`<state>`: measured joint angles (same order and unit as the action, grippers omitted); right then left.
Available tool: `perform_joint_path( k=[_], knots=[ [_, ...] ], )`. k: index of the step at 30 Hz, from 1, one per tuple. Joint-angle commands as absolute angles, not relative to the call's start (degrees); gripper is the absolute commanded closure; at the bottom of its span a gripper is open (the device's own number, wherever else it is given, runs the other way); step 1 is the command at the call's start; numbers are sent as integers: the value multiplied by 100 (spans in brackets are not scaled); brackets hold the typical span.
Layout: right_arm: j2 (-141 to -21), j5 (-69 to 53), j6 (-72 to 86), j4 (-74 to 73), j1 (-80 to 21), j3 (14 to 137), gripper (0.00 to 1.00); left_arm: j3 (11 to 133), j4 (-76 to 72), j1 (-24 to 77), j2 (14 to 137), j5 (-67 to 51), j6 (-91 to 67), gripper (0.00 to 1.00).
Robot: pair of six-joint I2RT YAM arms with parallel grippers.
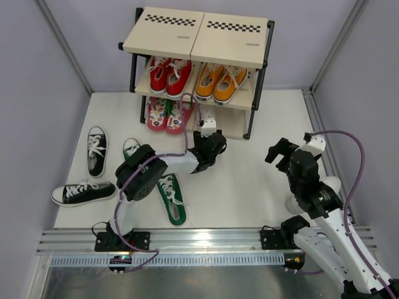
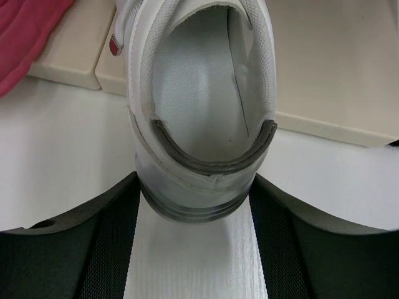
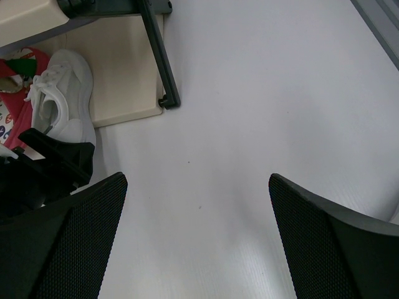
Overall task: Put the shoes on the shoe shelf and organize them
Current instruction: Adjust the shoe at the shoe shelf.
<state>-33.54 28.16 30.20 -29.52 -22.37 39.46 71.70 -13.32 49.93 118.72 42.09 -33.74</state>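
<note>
Left gripper (image 1: 209, 142), centre of the overhead view, just below the shoe shelf (image 1: 167, 41). You have it clenched on the heel of the white shoe (image 2: 199, 93). In its wrist view both fingers (image 2: 93, 249) sit against the heel's sides.

The shoe's toe lies on the right half of the lowest board (image 2: 336, 75), and its heel sticks out past the board's front edge. The pink flip-flops (image 1: 167, 115) are just left of it on the same tier.

Middle tier: red pair (image 1: 168, 76) on the left, orange pair (image 1: 219, 82) on the right.

Table (image 1: 249, 187), left of frame:
- Upper black sneaker (image 1: 95, 151) points up the frame.
- Lower black sneaker (image 1: 82, 193) lies crosswise below it.
- Far green sneaker (image 1: 129, 148) is partly hidden by the left arm (image 1: 140, 180).
- Near green sneaker (image 1: 173, 202) lies beside that arm, lower centre.

Right gripper (image 1: 278, 152), right of frame: released, fingers wide, only table between them, well apart from the shelf.
</note>
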Motion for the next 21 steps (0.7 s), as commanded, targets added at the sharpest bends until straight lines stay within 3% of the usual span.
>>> perform_joint_path(
  k=[1, 9, 21],
  knots=[
    [-3419, 2804, 3129, -2646, -2215, 3894, 1, 7119, -1880, 4843, 11522, 4123, -2831, 64],
    [-3445, 2795, 3129, -2540, -2224, 3832, 0, 6777, -2530, 4817, 11364, 3709, -1794, 66],
    [-3463, 2751, 3190, -2443, -2224, 3736, 0, 6803, -2715, 4606, 11461, 3560, -1934, 63]
  ],
)
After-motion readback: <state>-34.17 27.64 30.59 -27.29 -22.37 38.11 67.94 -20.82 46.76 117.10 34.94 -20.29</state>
